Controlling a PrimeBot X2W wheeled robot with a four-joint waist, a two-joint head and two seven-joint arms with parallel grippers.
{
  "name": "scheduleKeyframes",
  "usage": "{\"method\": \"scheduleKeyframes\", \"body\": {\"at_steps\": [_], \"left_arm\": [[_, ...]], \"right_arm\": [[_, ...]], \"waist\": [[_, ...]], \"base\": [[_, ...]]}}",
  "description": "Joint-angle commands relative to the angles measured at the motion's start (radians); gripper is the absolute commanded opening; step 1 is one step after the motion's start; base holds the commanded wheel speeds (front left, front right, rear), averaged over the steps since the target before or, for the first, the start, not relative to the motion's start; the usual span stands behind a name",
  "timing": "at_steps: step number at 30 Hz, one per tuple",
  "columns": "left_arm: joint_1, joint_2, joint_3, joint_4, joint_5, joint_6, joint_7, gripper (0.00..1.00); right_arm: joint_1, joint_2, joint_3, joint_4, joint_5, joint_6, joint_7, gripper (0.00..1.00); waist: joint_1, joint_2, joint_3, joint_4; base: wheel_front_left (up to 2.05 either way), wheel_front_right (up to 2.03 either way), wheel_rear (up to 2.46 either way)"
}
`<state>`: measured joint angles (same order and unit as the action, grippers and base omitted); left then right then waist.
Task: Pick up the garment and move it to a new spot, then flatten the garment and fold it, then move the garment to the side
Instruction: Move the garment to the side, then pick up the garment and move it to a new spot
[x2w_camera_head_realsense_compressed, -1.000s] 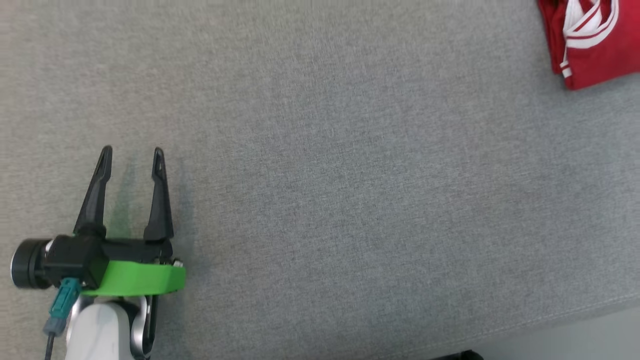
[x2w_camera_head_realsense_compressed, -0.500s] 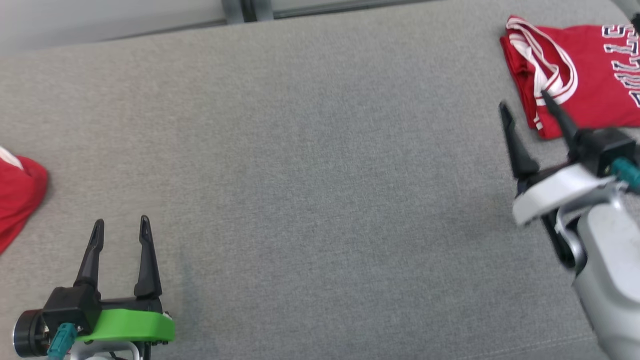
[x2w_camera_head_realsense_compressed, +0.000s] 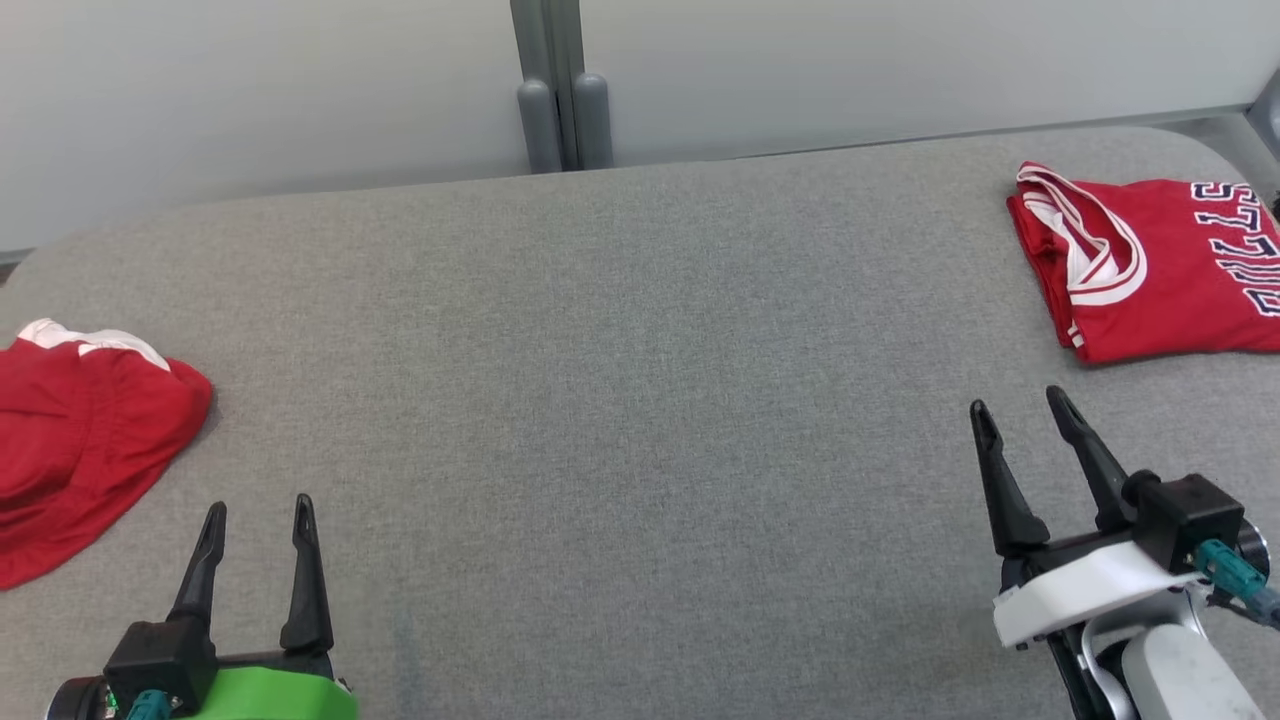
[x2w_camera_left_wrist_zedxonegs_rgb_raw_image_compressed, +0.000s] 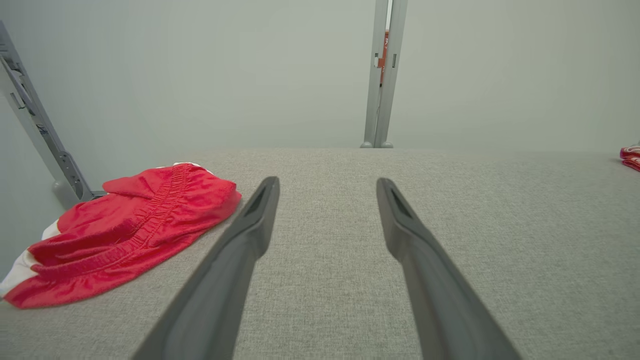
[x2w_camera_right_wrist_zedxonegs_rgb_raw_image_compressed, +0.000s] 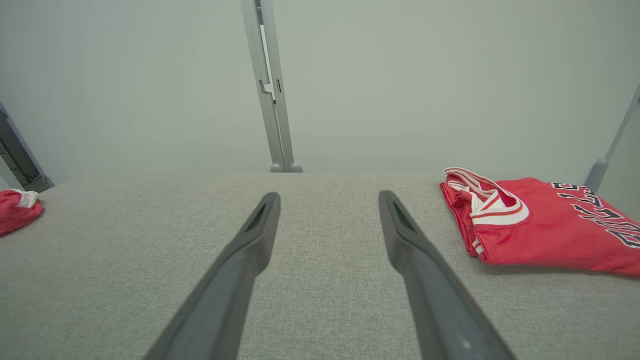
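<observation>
The head camera has tilted up: its view now reaches past the grey padded surface (x2w_camera_head_realsense_compressed: 620, 400) to the far wall (x2w_camera_head_realsense_compressed: 250, 90) and a grey post (x2w_camera_head_realsense_compressed: 560, 90). Crumpled red shorts (x2w_camera_head_realsense_compressed: 80, 440) have come into view at the left, and the folded red jersey (x2w_camera_head_realsense_compressed: 1160, 280) at the far right shows more fully. The right gripper (x2w_camera_head_realsense_compressed: 1017, 400), earlier blurred with a fingertip over the jersey's near edge, now sits nearer, clear of it.

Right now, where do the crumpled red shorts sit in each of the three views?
Head view: red shorts at the left edge, halfway down.
Left wrist view: red shorts at the lower left.
Right wrist view: red shorts at the far left edge, partly cut off.
Shared landmark: grey post at the back wall, right of them everywhere.
</observation>
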<state>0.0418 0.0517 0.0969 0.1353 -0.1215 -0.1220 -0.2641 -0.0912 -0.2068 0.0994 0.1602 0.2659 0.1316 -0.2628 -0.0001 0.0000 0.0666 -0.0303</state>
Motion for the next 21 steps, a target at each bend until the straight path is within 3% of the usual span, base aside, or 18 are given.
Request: {"method": "scheduleKeyframes", "body": {"at_steps": [1,9,21], "left_arm": [[0.02,0.0,0.007,0.003,-0.004,0.0,0.0,1.0],[0.048,0.0,0.014,0.012,-0.005,-0.002,0.0,1.0],[0.064,0.0,0.013,0.023,-0.01,-0.004,0.0,1.0]], "right_arm": [[0.034,0.012,-0.011,-0.019,-0.014,-0.002,-0.002,1.0],[0.147,0.081,-0.06,-0.071,-0.037,-0.002,-0.002,1.0],[0.196,0.126,-0.075,-0.08,-0.053,-0.002,-0.002,1.0]], "waist": [[0.0001,0.0,-0.043,0.009],[0.0001,0.0,-0.083,0.012],[0.0001,0.0,-0.104,0.032]], "base": [[0.0,0.0,0.0],[0.0,0.0,0.0],[0.0,0.0,0.0]]}}
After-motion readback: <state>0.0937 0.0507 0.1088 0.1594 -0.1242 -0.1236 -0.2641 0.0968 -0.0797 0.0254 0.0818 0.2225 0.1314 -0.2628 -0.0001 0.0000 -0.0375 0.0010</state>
